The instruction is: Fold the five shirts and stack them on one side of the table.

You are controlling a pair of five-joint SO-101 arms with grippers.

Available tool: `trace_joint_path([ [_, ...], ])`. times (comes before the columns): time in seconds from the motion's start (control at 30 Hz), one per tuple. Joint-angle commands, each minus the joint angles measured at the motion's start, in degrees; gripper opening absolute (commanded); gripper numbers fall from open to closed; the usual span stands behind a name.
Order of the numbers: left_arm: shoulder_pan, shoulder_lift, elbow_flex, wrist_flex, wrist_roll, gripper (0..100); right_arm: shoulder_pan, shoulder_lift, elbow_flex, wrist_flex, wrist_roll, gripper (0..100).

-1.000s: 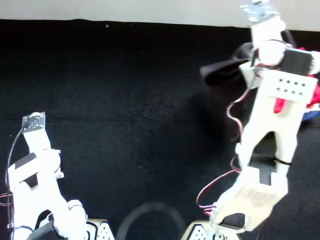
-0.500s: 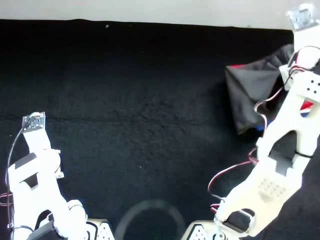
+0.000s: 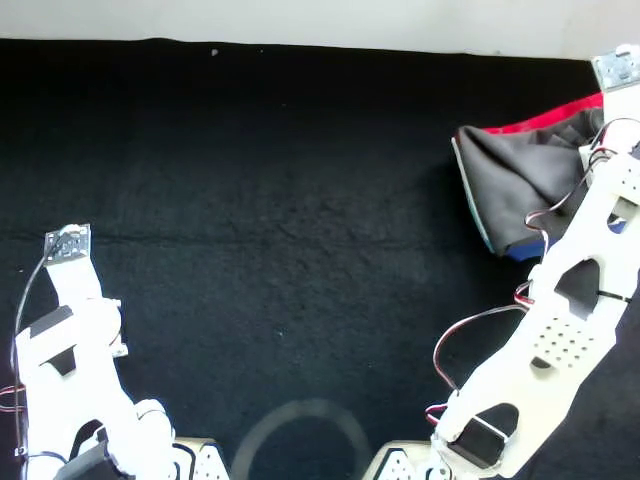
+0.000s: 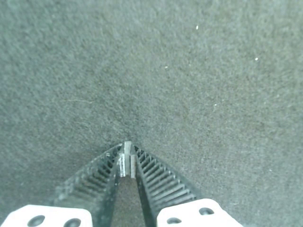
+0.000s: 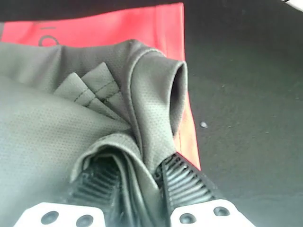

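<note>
A folded grey shirt (image 3: 525, 185) lies at the table's far right on top of a stack, with a red shirt (image 3: 560, 114) and a blue edge (image 3: 522, 252) showing beneath it. My right gripper (image 5: 139, 177) is shut on a bunched fold of the grey shirt (image 5: 71, 132), with the red shirt (image 5: 118, 28) under it. The right arm (image 3: 560, 330) stretches along the right side to the stack. My left gripper (image 4: 127, 161) is shut with nothing in it, just above bare black cloth. The left arm (image 3: 75, 340) stands at the near left.
The black table cloth (image 3: 280, 200) stretches between the arms. A pale wall strip (image 3: 300, 18) runs behind the table's far edge. A faint ring (image 3: 300, 430) marks the cloth at the near middle.
The right arm has swung right and down, carrying the grey shirt onto the stack at the far right, where it now lies spread flatter. The left arm has kept still.
</note>
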Motion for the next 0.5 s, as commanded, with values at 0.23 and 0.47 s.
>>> trace_joint_path([
  [0.23,1.01,-0.84,0.13,-0.7,-0.62,1,0.48,1.1,-0.84,-2.15,0.44,19.7],
  [0.47,1.01,-0.84,0.13,-0.7,-0.62,1,0.84,1.1,-7.52,-1.98,0.26,22.7],
])
